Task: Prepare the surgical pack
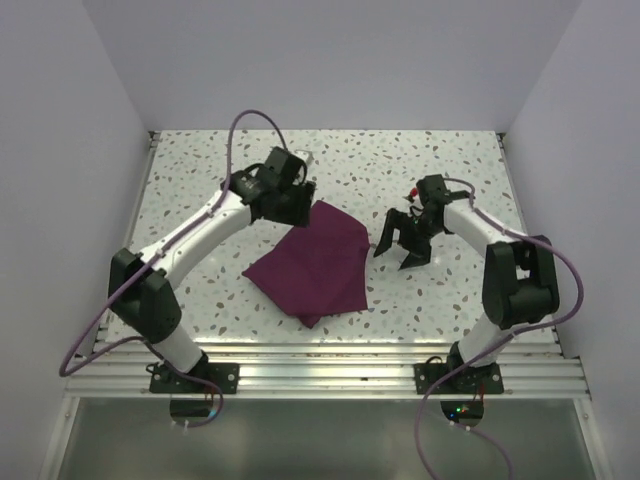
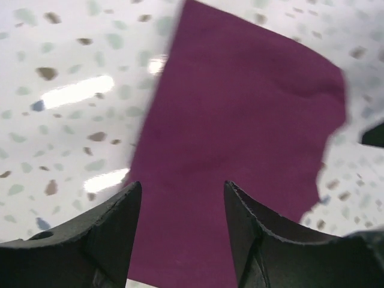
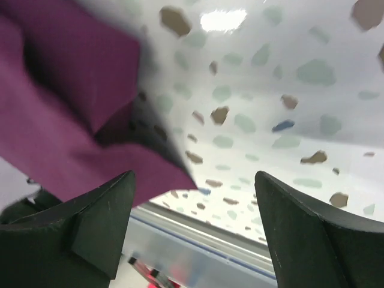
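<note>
L claw (image 2: 183,187) agape above folded matte-purple pack (image 2: 240,114).

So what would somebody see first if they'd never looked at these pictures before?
The dark purple cloth bundle, folded in the middle of the speckled table, jumps out first. On either side of it, the left gripper hangs open over its far corner, and the right gripper is open by its right edge.

Speckled white table (image 1: 450,170), pale lilac walls (image 1: 330,60), ribbed metal rail (image 1: 330,368) at near edge
</note>
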